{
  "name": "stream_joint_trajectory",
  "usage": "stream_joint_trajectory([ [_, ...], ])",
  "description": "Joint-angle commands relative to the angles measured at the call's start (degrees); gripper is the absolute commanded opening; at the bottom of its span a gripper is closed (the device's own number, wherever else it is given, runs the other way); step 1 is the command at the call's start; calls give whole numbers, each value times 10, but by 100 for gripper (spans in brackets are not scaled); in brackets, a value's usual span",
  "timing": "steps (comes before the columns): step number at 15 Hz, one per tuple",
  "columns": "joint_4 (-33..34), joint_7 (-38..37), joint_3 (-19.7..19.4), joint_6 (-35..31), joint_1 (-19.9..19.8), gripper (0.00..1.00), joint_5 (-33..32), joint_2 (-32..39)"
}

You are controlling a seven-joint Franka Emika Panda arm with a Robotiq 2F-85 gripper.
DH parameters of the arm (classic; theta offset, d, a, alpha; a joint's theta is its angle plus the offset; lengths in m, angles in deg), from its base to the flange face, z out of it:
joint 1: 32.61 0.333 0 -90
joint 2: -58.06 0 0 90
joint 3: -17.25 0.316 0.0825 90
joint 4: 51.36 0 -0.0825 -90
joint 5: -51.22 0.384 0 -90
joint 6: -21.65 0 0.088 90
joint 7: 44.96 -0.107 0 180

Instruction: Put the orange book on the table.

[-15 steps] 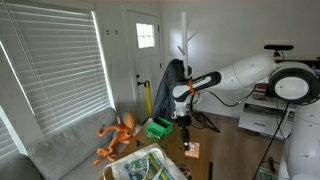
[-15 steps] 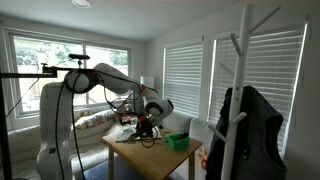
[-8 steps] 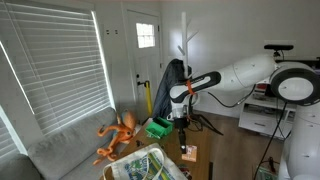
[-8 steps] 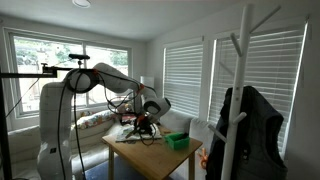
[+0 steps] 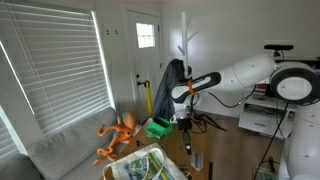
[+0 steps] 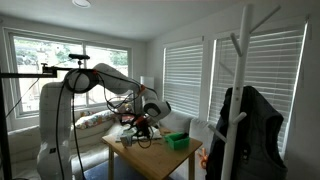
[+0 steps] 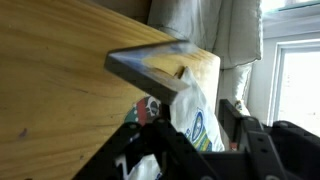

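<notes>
The orange book (image 5: 188, 143) is in the air, its pale, bluish sides showing, just under my gripper (image 5: 186, 125) in an exterior view. In the wrist view it is a blurred wedge (image 7: 150, 65) above the brown wooden table (image 7: 60, 80), apart from my fingers. My gripper (image 7: 195, 112) has its jaws spread, with nothing between them but the bag behind. My gripper (image 6: 143, 123) is over the table (image 6: 150, 158), near the end away from the green box (image 6: 177, 141).
A white bag (image 7: 195, 120) lies on the table under my gripper. The green box (image 5: 157, 128) stands at one end. An orange toy (image 5: 118, 135) lies on the grey couch (image 5: 60, 150). A coat rack with a dark jacket (image 6: 245, 120) stands beside the table.
The book showed its orange face under the gripper before. It now shows its pale, bluish sides and is blurred in the wrist view. The arm has barely moved.
</notes>
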Motion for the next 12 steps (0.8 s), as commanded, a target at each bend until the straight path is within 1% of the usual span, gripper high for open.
stream_joint_trajectory([
  [1,-42,-6,-25,-5,-22,84,-1,-41],
  [3,-59,-31,-46,-24,-38,98,-19,-69],
  [4,-68,-39,-58,-34,-48,100,-27,-88],
  [7,-78,-55,-90,-54,-74,100,-42,-147],
  [8,-77,-39,-98,-50,-77,100,-42,-166],
  [9,-47,-31,-96,-35,-67,100,-31,-104],
  [12,-57,-32,-111,-36,-71,100,-33,-152],
])
